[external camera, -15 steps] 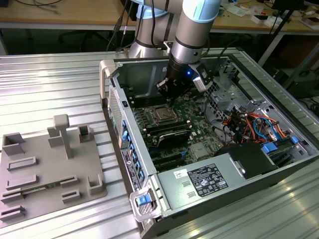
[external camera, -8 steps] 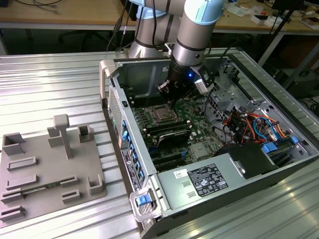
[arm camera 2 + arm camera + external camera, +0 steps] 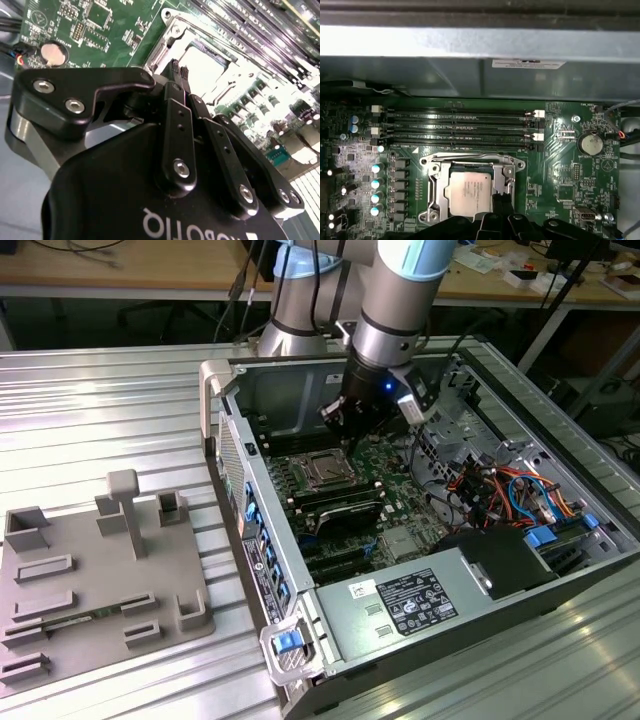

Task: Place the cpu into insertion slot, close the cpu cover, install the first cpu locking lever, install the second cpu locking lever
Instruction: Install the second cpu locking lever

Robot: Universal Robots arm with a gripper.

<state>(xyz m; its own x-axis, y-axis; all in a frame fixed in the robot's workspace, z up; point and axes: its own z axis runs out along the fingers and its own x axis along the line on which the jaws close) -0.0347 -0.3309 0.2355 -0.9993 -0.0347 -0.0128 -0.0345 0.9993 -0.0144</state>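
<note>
In the exterior view the gripper (image 3: 347,426) hangs inside the open computer case (image 3: 560,570), just above and beside the insertion slot (image 3: 326,472), arm near vertical.

In the first wrist view the cpu (image 3: 469,192) sits in the socket with the cpu cover (image 3: 434,181) framing it; the fingertips (image 3: 501,200) rest together at its edge, holding nothing.

In the second wrist view the fingers (image 3: 178,125) reach the cover's rim. A sideways slip could scrape the green circuit board (image 3: 95,25) or miss the lever.

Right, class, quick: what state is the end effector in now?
End effector: shut, fingertips together, holding nothing, beside the cpu cover on the insertion slot.
</note>
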